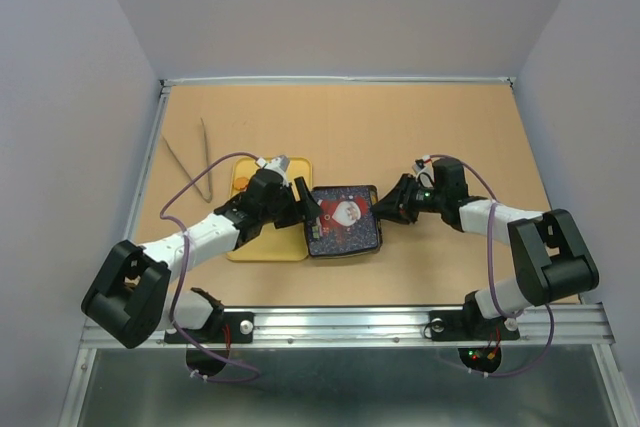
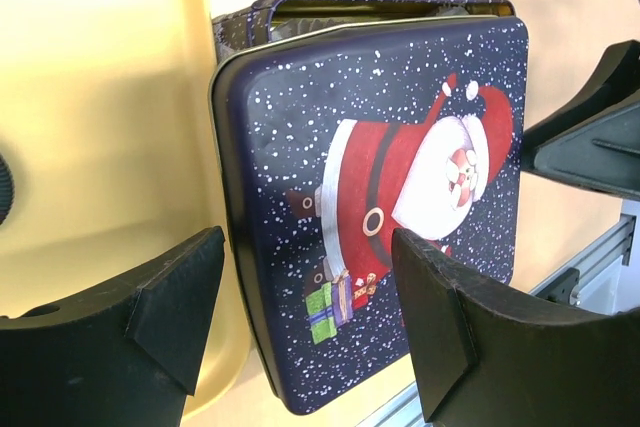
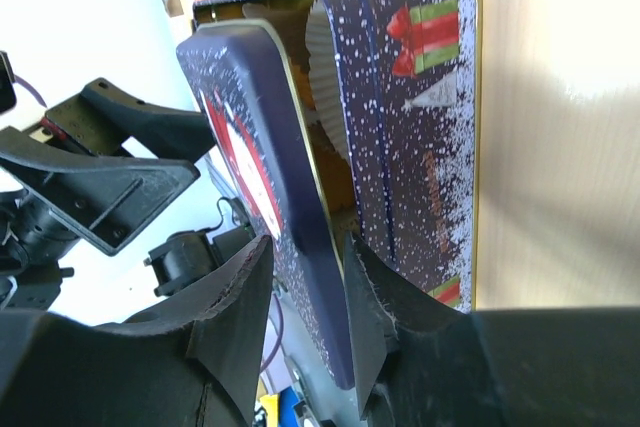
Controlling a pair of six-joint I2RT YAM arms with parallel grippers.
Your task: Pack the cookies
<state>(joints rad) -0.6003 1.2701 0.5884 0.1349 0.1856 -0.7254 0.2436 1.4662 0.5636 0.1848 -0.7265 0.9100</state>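
Note:
A dark blue tin sits mid-table. Its Santa lid [image 1: 345, 215] lies tilted over the tin base [image 3: 420, 127], raised on the right side. My right gripper [image 3: 306, 259] is closed on the lid's right edge [image 3: 240, 117]; it also shows in the top view [image 1: 385, 209]. My left gripper [image 2: 305, 257] is open and empty, its fingers spread over the lid's left corner [image 2: 400, 177]; it also shows in the top view [image 1: 305, 212]. A white fluted paper cup [image 3: 325, 77] shows inside the tin through the gap. A small orange patch [image 1: 243, 184], perhaps a cookie, lies on the tray; other cookies are hidden.
A yellow tray [image 1: 265, 247] lies against the tin's left side, under my left arm. Metal tongs [image 1: 195, 162] lie at the far left of the brown tabletop. A metal rail [image 1: 340, 322] runs along the near edge.

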